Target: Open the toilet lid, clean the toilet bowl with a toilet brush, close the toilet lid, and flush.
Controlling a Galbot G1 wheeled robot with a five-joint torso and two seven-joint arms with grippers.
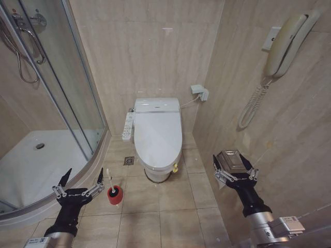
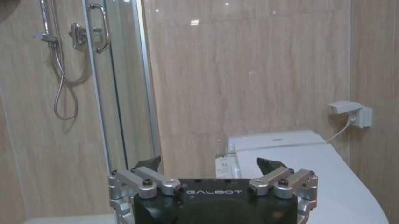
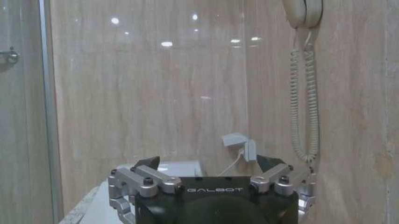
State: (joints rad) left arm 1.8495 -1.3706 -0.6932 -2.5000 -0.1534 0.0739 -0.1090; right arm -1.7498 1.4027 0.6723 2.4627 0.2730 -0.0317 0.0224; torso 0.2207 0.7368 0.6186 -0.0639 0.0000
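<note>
The lid [image 1: 158, 135] lies shut on the toilet against the back wall. The brush [image 1: 110, 182] stands in its red cup [image 1: 115, 195] on the floor, just beside the left tool [image 1: 81, 177]. Both the left and the right tool [image 1: 235, 164] hang spread and empty.

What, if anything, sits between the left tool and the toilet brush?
Nothing visible. The left tool, open, hovers over bare floor just beside the brush, which stands in its red cup at the shower tray's edge.
</note>
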